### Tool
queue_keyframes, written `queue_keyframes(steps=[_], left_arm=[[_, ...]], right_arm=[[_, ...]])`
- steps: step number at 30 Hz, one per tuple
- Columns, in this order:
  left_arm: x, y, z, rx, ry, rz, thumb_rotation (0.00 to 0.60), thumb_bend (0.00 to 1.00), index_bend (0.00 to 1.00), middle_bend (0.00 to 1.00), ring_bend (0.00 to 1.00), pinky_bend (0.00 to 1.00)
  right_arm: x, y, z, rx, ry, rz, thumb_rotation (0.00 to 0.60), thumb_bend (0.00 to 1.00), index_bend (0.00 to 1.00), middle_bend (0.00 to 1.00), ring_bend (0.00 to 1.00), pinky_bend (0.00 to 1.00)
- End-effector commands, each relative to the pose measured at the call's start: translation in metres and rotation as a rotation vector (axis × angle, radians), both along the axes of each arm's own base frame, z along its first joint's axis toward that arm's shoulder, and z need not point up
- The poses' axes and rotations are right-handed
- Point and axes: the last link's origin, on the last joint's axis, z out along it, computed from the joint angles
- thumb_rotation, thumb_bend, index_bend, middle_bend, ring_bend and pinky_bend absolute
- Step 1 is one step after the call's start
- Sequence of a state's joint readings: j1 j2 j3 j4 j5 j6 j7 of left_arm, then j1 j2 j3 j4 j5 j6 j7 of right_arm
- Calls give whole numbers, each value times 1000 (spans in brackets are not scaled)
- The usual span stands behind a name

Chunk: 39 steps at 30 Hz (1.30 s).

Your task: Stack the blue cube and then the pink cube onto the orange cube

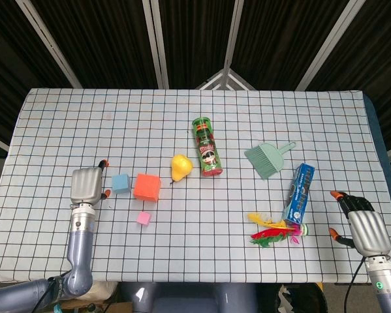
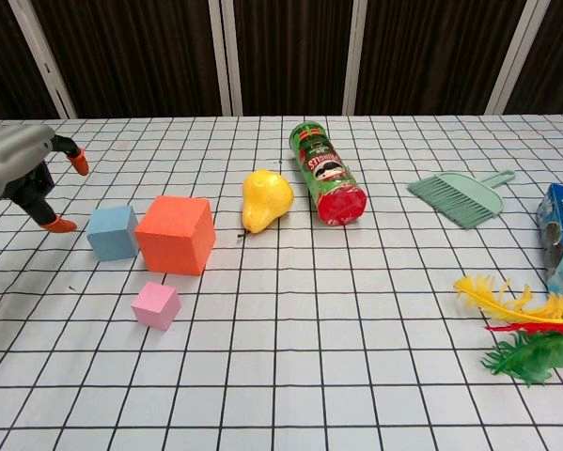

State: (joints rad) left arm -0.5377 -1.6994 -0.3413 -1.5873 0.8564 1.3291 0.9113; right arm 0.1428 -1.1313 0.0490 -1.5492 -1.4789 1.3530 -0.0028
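Observation:
The orange cube (image 1: 147, 186) (image 2: 176, 234) rests on the checked cloth at left of centre. Touching or nearly touching its left side is the smaller blue cube (image 1: 121, 183) (image 2: 112, 232). The little pink cube (image 1: 143, 218) (image 2: 156, 305) lies just in front of the orange one. My left hand (image 1: 87, 185) (image 2: 25, 174) hovers a short way left of the blue cube, fingers apart and empty. My right hand (image 1: 359, 222) is far off at the table's front right corner, fingers spread, holding nothing; the chest view does not show it.
A yellow pear (image 1: 180, 167) (image 2: 265, 198) lies right of the orange cube, then a green chips can (image 1: 207, 147) (image 2: 327, 174). Further right are a green dustpan brush (image 1: 267, 159) (image 2: 461, 195), a blue box (image 1: 299, 192) (image 2: 561, 236) and coloured feathers (image 1: 273, 231) (image 2: 521, 329).

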Motion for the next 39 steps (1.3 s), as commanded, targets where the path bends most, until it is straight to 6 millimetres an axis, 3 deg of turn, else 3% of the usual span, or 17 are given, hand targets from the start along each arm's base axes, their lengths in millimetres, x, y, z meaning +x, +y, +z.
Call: queue_keyframes(steps=[1, 21, 31, 39], left_arm=[[3, 4, -7, -12, 11, -1, 600, 218, 295, 916, 664, 761], [18, 7, -35, -55, 47, -41, 600, 217, 300, 921, 672, 764], [30, 4, -27, -5, 21, -80, 600, 217, 292, 921, 672, 764], [27, 10, -25, -9, 34, -56, 600, 218, 317, 926, 674, 764]], right_arm=[[-1, -1, 0, 0, 2, -4, 600, 298, 175, 197, 219, 188], [-1, -3, -1, 3, 7, -11, 600, 298, 175, 197, 219, 188], [0, -2, -1, 4, 1, -2, 600, 298, 175, 197, 219, 188], [1, -1, -3, 17, 0, -3, 600, 298, 175, 196, 219, 188]])
